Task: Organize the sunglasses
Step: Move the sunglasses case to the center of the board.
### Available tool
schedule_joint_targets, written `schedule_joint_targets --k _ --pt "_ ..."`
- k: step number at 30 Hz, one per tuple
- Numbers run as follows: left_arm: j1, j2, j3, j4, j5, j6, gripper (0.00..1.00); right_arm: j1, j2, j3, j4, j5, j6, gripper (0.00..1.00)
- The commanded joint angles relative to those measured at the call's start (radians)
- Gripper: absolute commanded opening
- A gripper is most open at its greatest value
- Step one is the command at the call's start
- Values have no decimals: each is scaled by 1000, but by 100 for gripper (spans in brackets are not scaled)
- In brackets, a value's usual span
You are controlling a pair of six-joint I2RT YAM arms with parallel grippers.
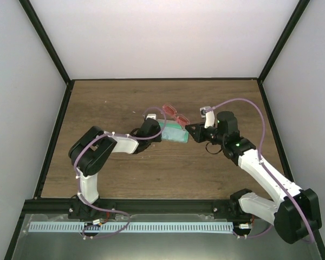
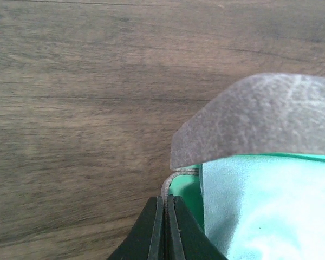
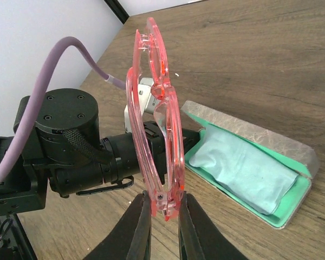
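Observation:
The sunglasses (image 3: 154,116), folded with a clear red frame, stand on end in the air above the table. My right gripper (image 3: 163,208) is shut on their hinge end. In the top view the sunglasses (image 1: 174,114) hang just behind the open grey case (image 1: 173,131), with my right gripper (image 1: 189,126) at their right end. The case (image 3: 292,154) has a green lining, and a pale blue cloth (image 3: 244,168) lies in it. My left gripper (image 2: 167,208) is shut on the thin grey rim of the case (image 2: 260,116) at its left end, next to the cloth (image 2: 271,208).
The left arm's wrist (image 3: 70,146) sits close behind the held sunglasses in the right wrist view. Brown wooden table (image 1: 124,103) lies all round the case. Black frame posts and white walls (image 1: 21,108) bound the table at its sides and back.

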Motion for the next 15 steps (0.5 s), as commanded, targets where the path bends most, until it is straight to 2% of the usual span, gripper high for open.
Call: schedule_joint_targets --k 1,12,15 --pt "13 -36 -37 -105 -30 101 4 -6 -26 1 14 -23 5 2" --pt "19 -130 -93 -165 -86 217 5 -6 -70 -42 11 -60 14 2" --pt "19 -150 -88 -182 -118 267 8 -6 -88 -49 0 -66 12 2"
